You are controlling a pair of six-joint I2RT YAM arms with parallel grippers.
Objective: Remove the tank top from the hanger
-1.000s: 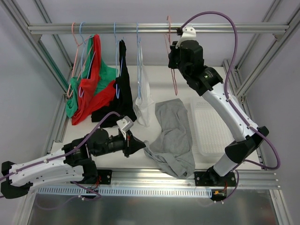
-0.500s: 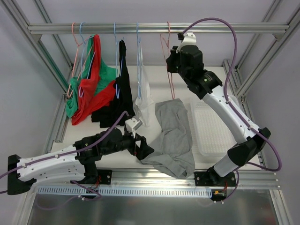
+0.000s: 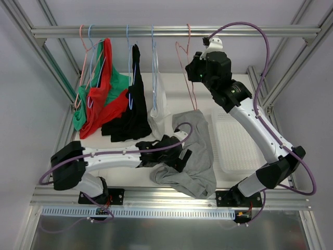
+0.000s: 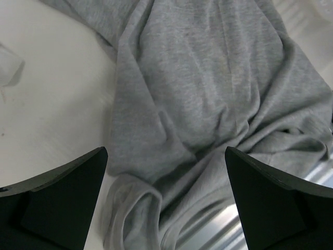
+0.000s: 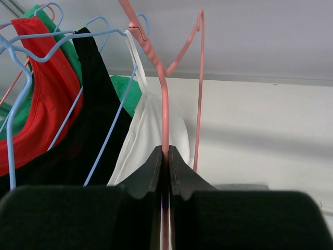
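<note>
Tank top (image 3: 200, 151) (the gray one) is off the hanger and lying crumpled on the white table (image 3: 177, 86), near edge, a bit right of center. Its near end hangs a little over the metal frame at the front. Just to its right there's a white tray (image 3: 237, 140), and the fabric's right edge looks like it touches the tray's rim.

Left gripper (image 3: 182, 156) is right over the left side of the shirt with its jaws spread wide and nothing in them. In the left wrist view you can see both dark fingers (image 4: 62, 198) on either side of the frame with bunched gray cloth (image 4: 218, 88) below. Can't tell if the tips actually touch the fabric.

Right gripper (image 3: 193, 60) is up high by the far rail (image 3: 260, 31), clamped tight on the wire of the pink hanger (image 3: 189, 32). The right wrist view shows the fingers pinched together around that pink wire (image 5: 165, 104). The hanger is bare and hooked on the rail.

Left of it on the same rail: a white top (image 3: 158, 112), a black one (image 3: 130, 114), then red (image 3: 101, 94) and green (image 3: 118, 83) ones, all on hangers.
</note>
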